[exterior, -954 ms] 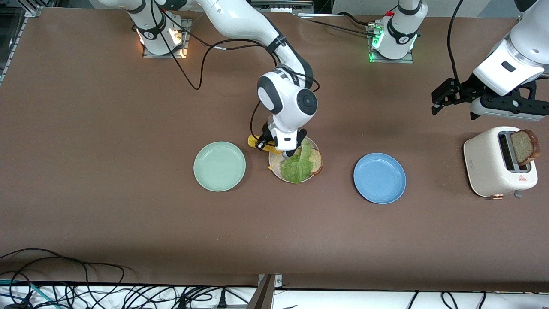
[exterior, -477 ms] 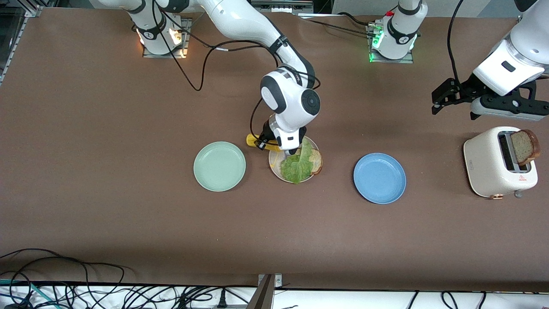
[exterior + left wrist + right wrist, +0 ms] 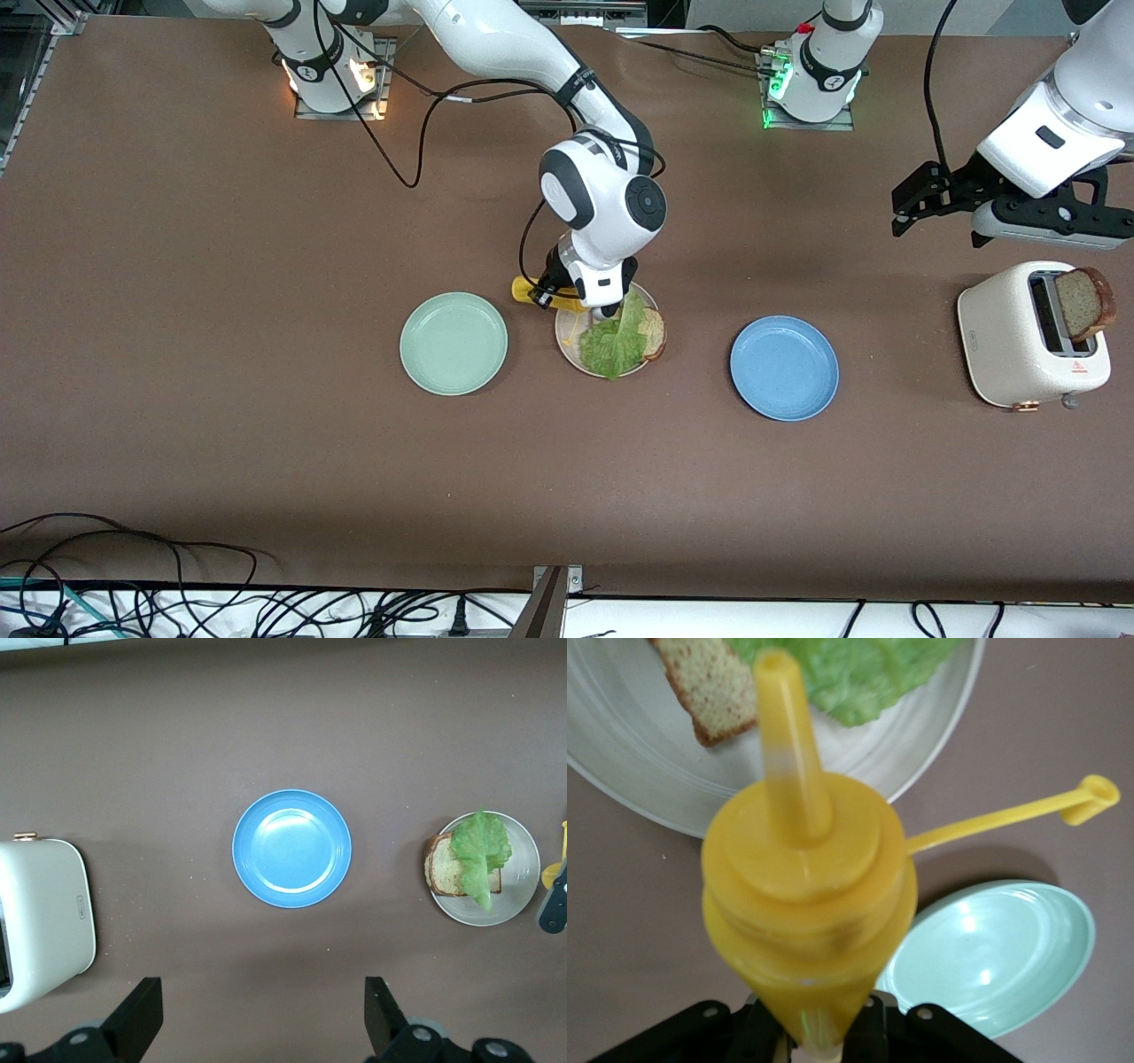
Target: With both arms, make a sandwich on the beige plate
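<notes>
While my right gripper point(image 3: 567, 301) clamps a yellow sauce bottle point(image 3: 802, 895), nozzle over the beige plate point(image 3: 571, 350) bearing bread point(image 3: 653, 331) and lettuce point(image 3: 616, 341), my left gripper point(image 3: 257, 1019) waits, fingers spread, above the blue plate point(image 3: 292, 848).

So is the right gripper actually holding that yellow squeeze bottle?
Holding. The right wrist view shows the right gripper with its black fingers closed on the base of the yellow squeeze bottle, nozzle aimed at the beige plate.
</notes>
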Motion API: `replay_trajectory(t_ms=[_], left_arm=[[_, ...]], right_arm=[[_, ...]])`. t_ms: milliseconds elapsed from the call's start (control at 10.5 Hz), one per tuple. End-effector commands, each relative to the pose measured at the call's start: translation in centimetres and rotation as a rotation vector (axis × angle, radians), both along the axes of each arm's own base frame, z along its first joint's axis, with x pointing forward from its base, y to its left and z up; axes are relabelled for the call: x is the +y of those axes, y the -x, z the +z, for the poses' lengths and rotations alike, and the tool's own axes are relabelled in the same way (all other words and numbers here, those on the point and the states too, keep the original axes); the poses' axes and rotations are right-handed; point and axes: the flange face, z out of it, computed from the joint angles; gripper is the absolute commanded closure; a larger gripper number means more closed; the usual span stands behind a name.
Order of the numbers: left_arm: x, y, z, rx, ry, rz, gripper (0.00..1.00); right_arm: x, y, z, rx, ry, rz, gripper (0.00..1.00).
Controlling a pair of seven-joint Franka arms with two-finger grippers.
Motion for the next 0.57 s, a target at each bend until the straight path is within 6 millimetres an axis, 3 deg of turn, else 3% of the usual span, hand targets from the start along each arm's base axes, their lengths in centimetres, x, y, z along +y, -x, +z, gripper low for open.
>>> replay_trajectory(t_ms=[0, 191, 477], left_arm=[[0.0, 0.0, 0.3, 0.006, 0.018, -0.004, 0.0], [0.1, 0.1, 0.4, 0.004, 0.019, -0.004, 0.0], [0.1, -0.3, -0.4, 0.016, 0.006, -0.009, 0.0]], right_arm=[[-2.0, -2.0, 6.2, 0.0, -0.073, -0.036, 1.0], [-5.6, -4.2, 11.2, 0.026, -0.192, -0.113, 1.0], [-13.4, -6.7, 17.0, 0.071, -0.351, -0.208, 1.0]])
